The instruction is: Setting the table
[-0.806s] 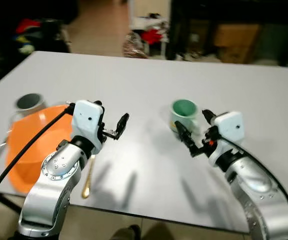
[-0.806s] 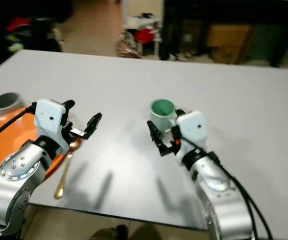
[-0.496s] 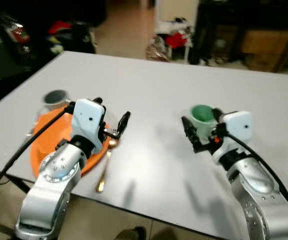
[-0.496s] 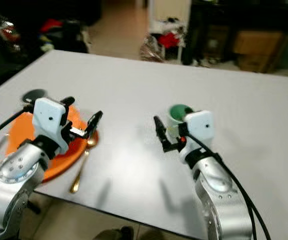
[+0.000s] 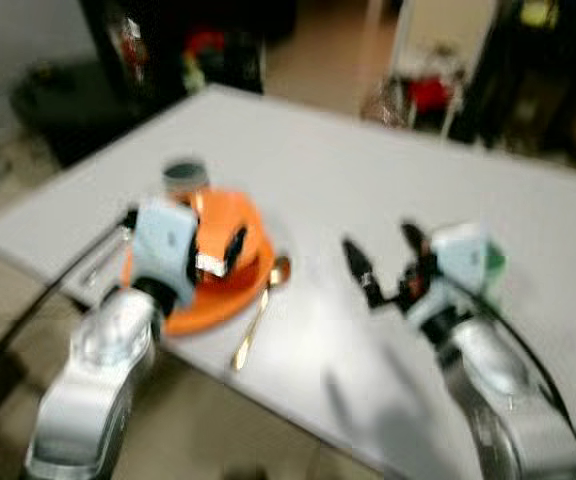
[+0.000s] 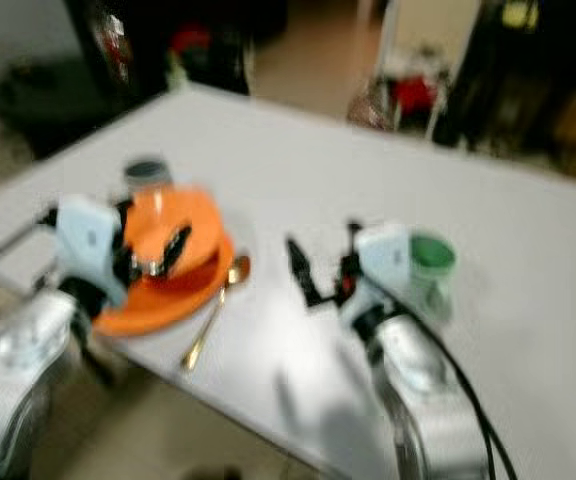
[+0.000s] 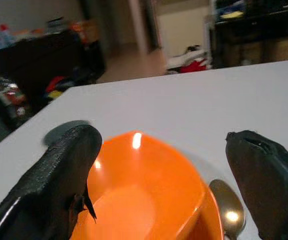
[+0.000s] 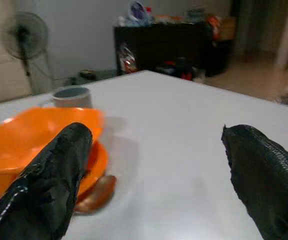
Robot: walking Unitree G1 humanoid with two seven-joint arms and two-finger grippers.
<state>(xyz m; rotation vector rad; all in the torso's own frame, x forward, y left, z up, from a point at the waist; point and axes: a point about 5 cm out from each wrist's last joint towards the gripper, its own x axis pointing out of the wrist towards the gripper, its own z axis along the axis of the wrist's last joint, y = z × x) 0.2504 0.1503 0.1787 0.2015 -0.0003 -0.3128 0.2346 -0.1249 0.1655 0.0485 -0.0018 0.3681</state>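
The head views are blurred. A grey table (image 5: 348, 170) runs across the frame. At centre left an orange bowl (image 5: 230, 215) sits on an orange plate (image 5: 213, 300), with a grey cup (image 5: 184, 176) just behind it. A gold spoon (image 5: 260, 310) lies on the table just beside the plate's right edge. A green mug (image 6: 430, 258) stands at centre right.

The left gripper (image 5: 220, 252) hovers over the bowl, fingers (image 7: 59, 185) spread, holding nothing. The right gripper (image 5: 383, 268) hangs at frame centre, just left of the mug, fingers (image 8: 256, 175) spread and empty.
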